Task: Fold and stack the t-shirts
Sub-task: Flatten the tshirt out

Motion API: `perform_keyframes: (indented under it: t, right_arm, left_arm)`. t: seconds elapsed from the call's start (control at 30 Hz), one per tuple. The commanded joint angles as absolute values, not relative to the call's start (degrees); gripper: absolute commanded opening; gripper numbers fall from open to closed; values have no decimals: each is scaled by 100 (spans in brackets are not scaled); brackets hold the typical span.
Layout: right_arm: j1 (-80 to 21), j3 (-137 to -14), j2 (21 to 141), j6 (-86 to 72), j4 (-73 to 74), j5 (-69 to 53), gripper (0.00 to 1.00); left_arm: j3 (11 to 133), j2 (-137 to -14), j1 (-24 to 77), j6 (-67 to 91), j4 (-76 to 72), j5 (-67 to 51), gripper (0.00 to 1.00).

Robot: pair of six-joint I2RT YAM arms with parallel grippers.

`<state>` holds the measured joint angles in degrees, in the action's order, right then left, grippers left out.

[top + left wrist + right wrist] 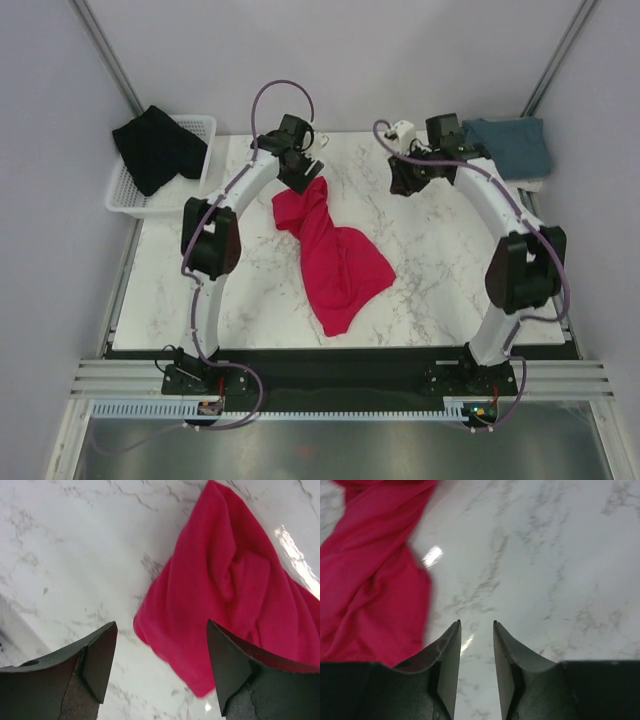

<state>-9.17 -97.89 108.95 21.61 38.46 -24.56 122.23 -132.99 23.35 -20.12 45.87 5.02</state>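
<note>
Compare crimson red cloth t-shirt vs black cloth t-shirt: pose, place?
The crimson red cloth t-shirt lies on the marble table; the black cloth t-shirt drapes over the white wire basket. The red one is stretched into a long twisted strip; the black one is bunched in a heap. Both are unfolded.

The red t-shirt (235,595) ran off the left wrist view at three o'clock; the black t-shirt (157,148) covered the eleven o'clock side of the basket (126,199).
</note>
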Motion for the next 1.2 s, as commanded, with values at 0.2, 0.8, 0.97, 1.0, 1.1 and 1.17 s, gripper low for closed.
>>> perform_keyframes:
  t: [0.2,0.8,0.97,1.0,1.1,1.17]
  right_arm:
    - [-2478,-7841,8709,2953,4667,-3331,55]
    - [-4174,-6715,10301,3586,3955,-2531,48]
    - [-4175,-6592,10406,3525,3859,-2435,23]
    - [-4175,-6566,10406,3516,3832,-2400,12]
    - [-4175,-6591,10345,3437,3718,-2110,0]
    - [-4157,-6697,10108,3533,3709,-1734,0]
  left_arm:
    - [10293,-11136,2215,-1406,4333,35,76]
    - [10723,-11610,1723,-1134,4377,-114,73]
    - [10696,-11610,1723,-1116,4377,-88,73]
    - [10679,-11610,1723,-1116,4377,-88,73]
    - [10688,-11628,1723,-1116,4377,-97,73]
    - [10679,-11637,1723,-1099,4377,-79,73]
